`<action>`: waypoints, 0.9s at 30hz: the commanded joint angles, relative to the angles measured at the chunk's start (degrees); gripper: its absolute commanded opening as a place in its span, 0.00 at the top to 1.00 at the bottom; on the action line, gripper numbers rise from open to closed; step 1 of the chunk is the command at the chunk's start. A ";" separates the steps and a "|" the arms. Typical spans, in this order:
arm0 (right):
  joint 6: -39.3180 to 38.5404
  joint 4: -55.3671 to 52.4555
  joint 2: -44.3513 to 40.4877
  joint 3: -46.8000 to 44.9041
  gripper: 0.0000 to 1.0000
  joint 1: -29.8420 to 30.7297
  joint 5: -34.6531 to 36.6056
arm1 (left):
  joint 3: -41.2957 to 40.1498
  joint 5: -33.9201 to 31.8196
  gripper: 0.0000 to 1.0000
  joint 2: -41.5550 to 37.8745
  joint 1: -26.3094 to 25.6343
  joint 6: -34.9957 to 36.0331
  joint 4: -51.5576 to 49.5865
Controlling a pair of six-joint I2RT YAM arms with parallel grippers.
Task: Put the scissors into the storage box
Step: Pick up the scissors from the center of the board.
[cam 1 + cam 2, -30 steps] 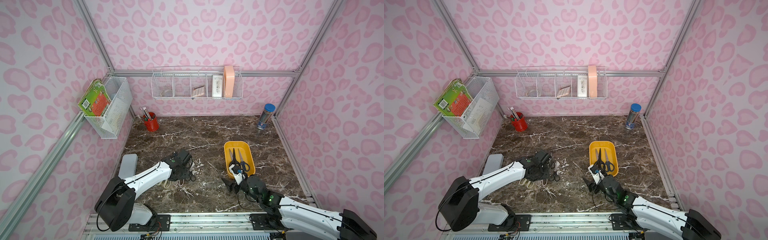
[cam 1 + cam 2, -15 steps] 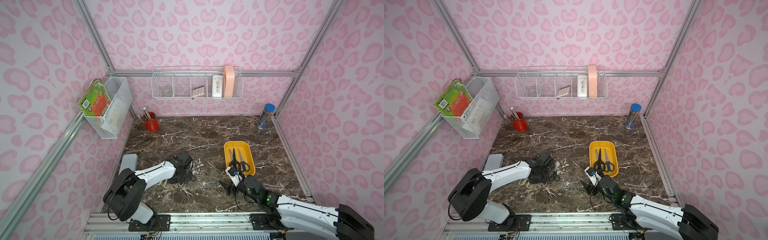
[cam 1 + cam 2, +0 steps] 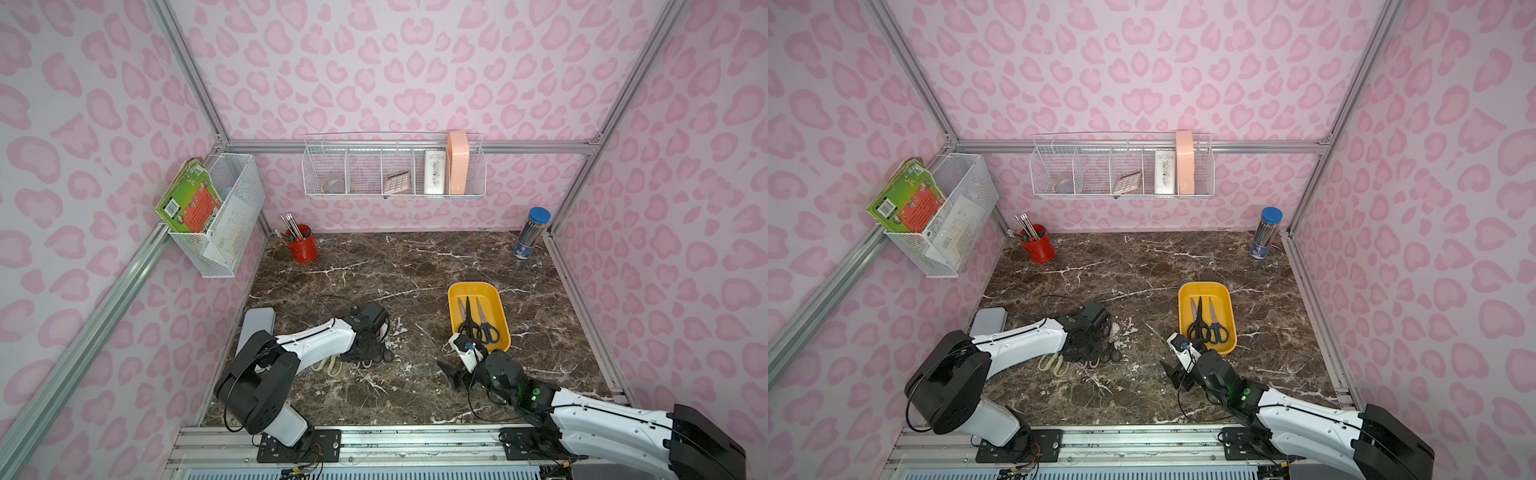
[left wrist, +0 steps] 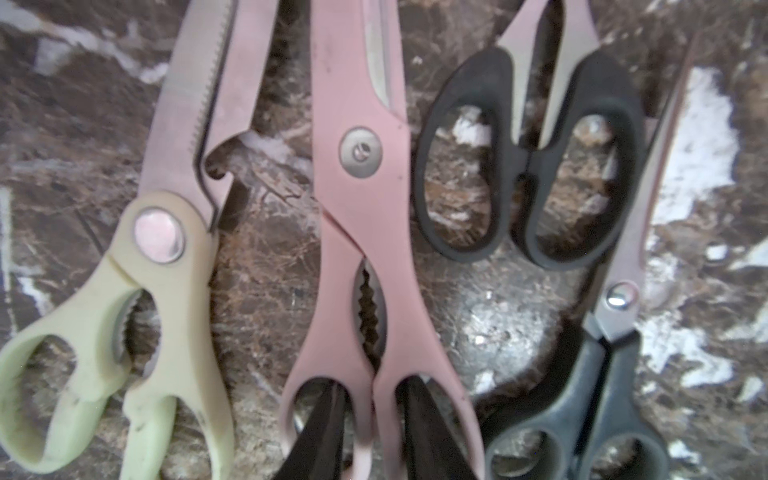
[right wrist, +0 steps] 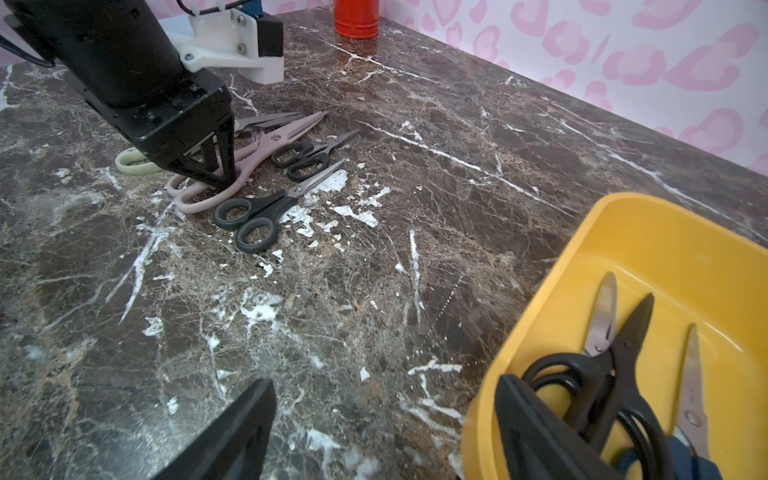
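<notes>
Nearest you, the right gripper (image 3: 455, 374) hangs wide open and empty, just short of the storage box (image 3: 492, 305); leave it parked there, clear of the delivery path. Further in, four pairs lie side by side on the marble table (image 3: 415, 270): cream scissors (image 4: 158, 249), pink scissors (image 4: 361, 232), small black scissors (image 4: 528, 166), larger black scissors (image 4: 615, 374). The left gripper (image 5: 214, 176) is down on the pink scissors, its fingers set narrow inside the two loops with the inner handle bars between them; whether they have bitten you cannot tell. Squeeze firmly before lifting, since those smooth bars will likely pivot; rise straight so the blades do not drag the cream scissors. Farther back, the storage box holds what look like three pairs lengthwise; lay this one parallel to them.
</notes>
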 commanded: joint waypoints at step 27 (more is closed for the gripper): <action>0.19 1.24 1.16 0.97 0.15 0.38 1.53 | 10.44 -5.95 0.86 -6.17 -3.47 2.04 -13.83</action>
